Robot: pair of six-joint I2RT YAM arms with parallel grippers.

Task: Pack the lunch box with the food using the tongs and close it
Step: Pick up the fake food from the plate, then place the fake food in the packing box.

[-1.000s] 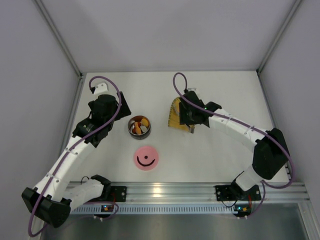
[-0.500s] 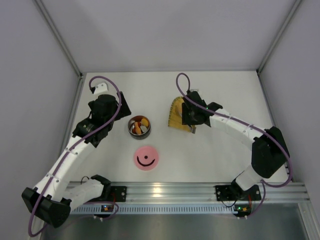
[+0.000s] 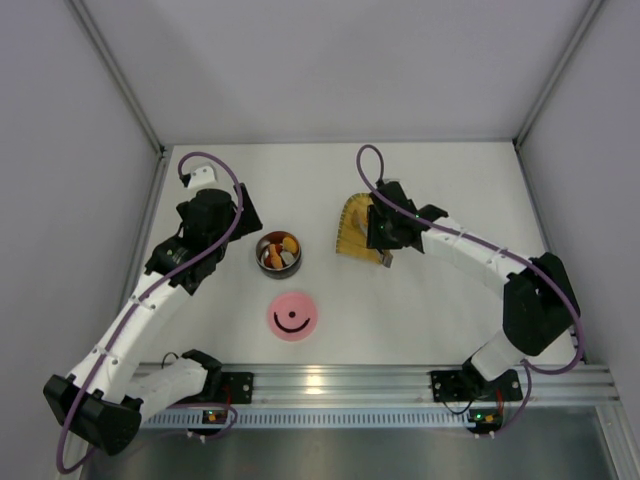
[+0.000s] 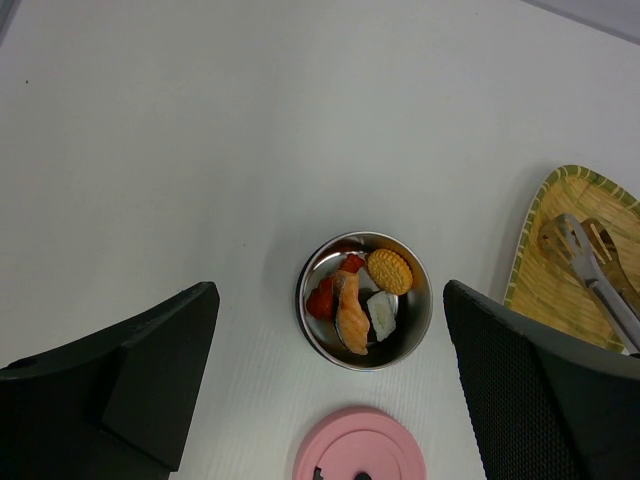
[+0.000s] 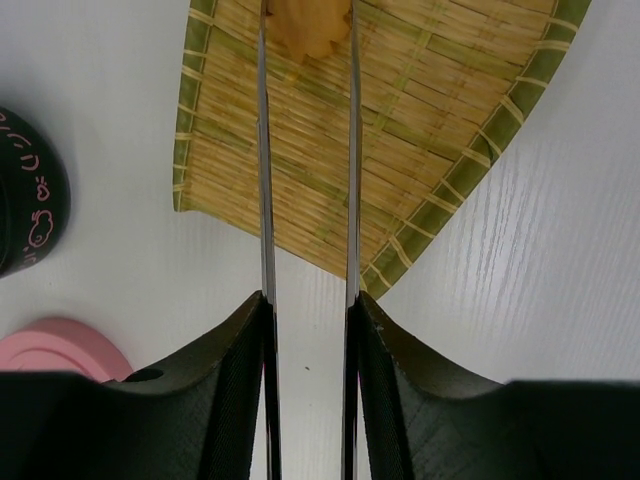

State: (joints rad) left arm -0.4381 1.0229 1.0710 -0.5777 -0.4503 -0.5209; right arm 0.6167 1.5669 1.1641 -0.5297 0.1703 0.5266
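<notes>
R gripper (image 5: 308, 305) is clamped on the tongs (image 5: 263, 180), one finger pressed on the outside of each thin arm, so the arms run nearly parallel w/ a narrow gap btwn them. The tongs reach away from the fingers out over the woven tray (image 5: 450, 110), and at the tips a tan-orange piece (image 5: 305, 25) sits btwn the two arms, on or just above the tray; can't tell which. The tray lies flat on the white table (image 5: 520, 280), its curved edge toward the back wall. Left of it in the R wrist view is the dark outer wall of the lunch box (image 5: 25, 195), and nearer the arm bases the pink lid (image 5: 55, 350) lies on the table, off the box and apart from it. The box is open, upright, mid-table btwn the two arms, holding several bits of food: a round orange biscuit (image 4: 388, 270), an orange strip (image 4: 350, 305), a red bit (image 4: 322, 298) and a whitish one (image 4: 382, 315). L gripper (image 4: 330, 292) hangs high to the left of the box, jaws spread wide, holding nothing.
</notes>
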